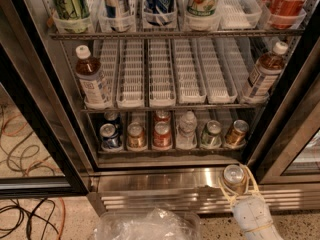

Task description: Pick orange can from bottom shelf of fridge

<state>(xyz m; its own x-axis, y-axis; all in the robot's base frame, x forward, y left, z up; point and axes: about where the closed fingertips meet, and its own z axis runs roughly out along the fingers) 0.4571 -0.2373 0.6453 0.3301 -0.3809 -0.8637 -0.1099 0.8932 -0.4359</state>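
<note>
Closest in, left of the gripper (235,180), lies a crumpled clear plastic bag (150,226). The gripper sits low at the right, its fingers (223,186) clamped around the orange can (233,174) – upright, silver top showing, in front of the steel base of the fridge (160,180). Just beyond and above the gripper runs the bottom shelf (170,152), where a second gold can (236,133) stands in the lane nearest it, then leftward a green can (212,133), a small clear bottle (187,130), two reddish cans (162,133) and a blue can (109,135). Farther up – two brown bottles (92,81) flank empty white lanes (161,73).
</note>
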